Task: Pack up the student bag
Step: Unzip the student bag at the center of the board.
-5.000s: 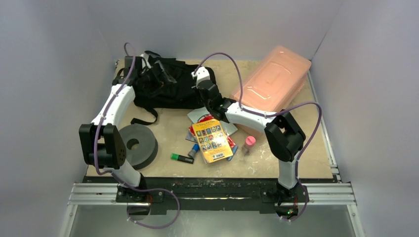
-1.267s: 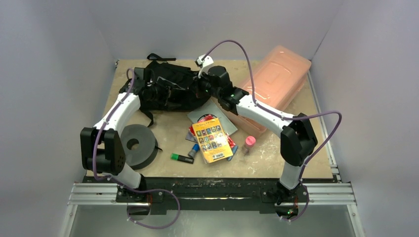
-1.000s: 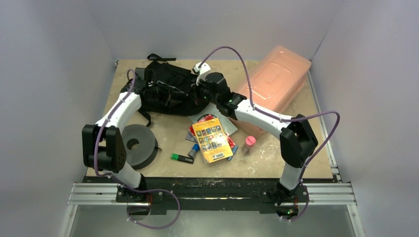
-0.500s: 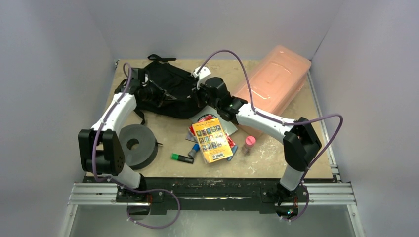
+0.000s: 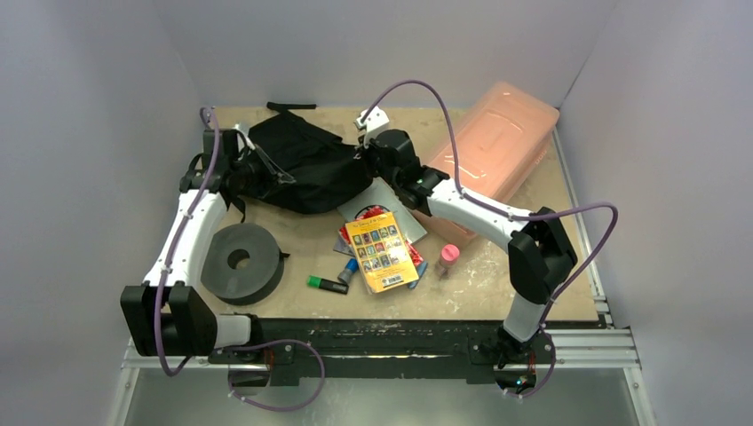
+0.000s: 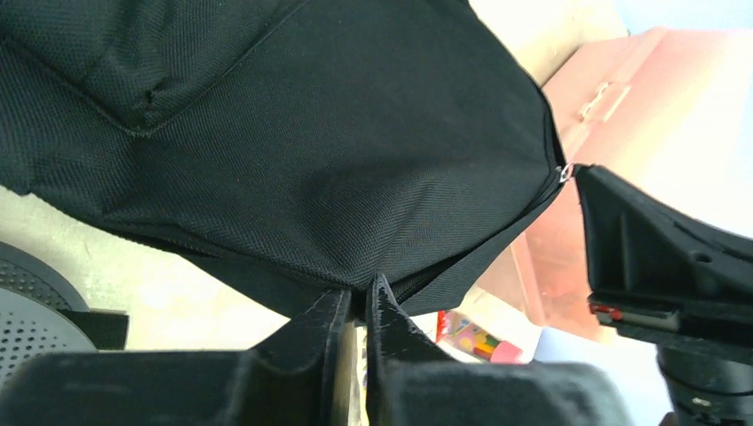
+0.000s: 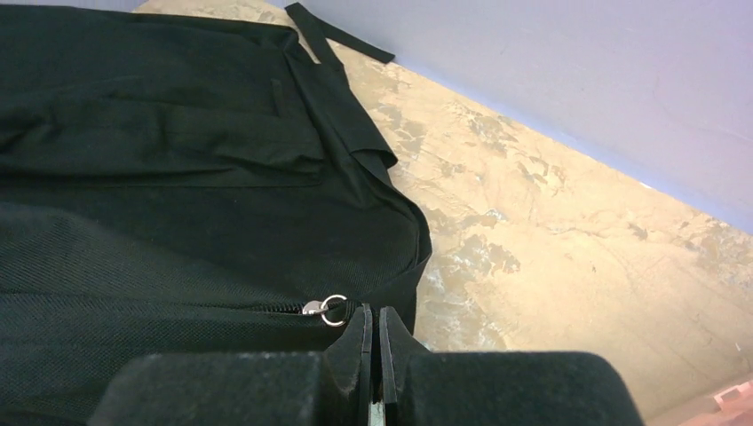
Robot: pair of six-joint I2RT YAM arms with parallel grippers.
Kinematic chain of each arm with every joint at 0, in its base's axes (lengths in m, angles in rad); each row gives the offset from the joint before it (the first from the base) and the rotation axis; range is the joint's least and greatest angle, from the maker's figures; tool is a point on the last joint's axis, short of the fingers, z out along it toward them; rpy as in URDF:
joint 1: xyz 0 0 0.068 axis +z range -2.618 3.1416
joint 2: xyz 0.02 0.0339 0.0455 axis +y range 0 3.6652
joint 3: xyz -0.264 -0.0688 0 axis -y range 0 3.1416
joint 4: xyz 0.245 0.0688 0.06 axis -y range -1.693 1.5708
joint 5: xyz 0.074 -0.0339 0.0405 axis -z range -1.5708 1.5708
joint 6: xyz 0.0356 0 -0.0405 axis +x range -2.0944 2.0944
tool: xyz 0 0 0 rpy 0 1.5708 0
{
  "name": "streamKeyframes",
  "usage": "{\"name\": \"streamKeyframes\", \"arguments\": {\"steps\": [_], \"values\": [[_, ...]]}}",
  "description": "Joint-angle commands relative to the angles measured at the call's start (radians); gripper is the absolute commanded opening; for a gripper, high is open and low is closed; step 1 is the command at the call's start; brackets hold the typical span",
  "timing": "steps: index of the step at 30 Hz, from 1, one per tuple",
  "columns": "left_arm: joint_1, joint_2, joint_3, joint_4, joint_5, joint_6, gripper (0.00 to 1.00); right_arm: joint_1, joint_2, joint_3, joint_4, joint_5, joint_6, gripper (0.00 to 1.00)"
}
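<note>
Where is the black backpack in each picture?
Top external: backpack lies at the far left of the table.
Left wrist: backpack fills the upper left.
Right wrist: backpack covers the left side.
Shared landmark: the tan tabletop shows beside it in every view.

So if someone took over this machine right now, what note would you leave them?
Left gripper: shut on the fabric edge of the student bag.
Right gripper: shut at the zipper pull, apparently holding it.
Bag: far left of the table, stretched between both grippers.
Done: nothing visibly packed; zip opening unclear.
To do: yellow book, green marker and other small items lie loose on the table.
</note>
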Motion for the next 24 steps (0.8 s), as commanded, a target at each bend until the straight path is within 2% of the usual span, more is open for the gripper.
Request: {"name": "streamKeyframes", "arguments": {"steps": [1, 3, 6, 8, 9, 14, 24], "values": [[0.032, 0.001, 0.009, -0.013, 0.015, 0.148, 0.14, -0.051, -0.011, 0.053, 0.028, 0.084, -0.031, 0.00], [0.031, -0.031, -0.028, 0.041, 0.049, 0.158, 0.37, -0.047, -0.030, 0.021, 0.049, 0.011, -0.038, 0.00], [0.001, -0.071, -0.049, 0.063, 0.044, 0.166, 0.59, -0.028, -0.051, -0.029, 0.105, -0.058, -0.041, 0.00], [-0.059, -0.071, -0.030, 0.062, 0.033, 0.191, 0.80, -0.025, -0.053, -0.038, 0.105, -0.094, -0.016, 0.00], [-0.095, -0.068, -0.017, 0.061, 0.023, 0.206, 0.86, -0.026, -0.055, -0.045, 0.111, -0.113, -0.006, 0.00], [-0.262, -0.015, 0.052, 0.058, -0.053, 0.248, 0.90, -0.026, -0.071, -0.068, 0.142, -0.196, 0.083, 0.00], [-0.362, 0.182, 0.176, 0.088, -0.084, 0.276, 0.91, -0.027, -0.079, -0.052, 0.174, -0.272, 0.186, 0.00]]}}
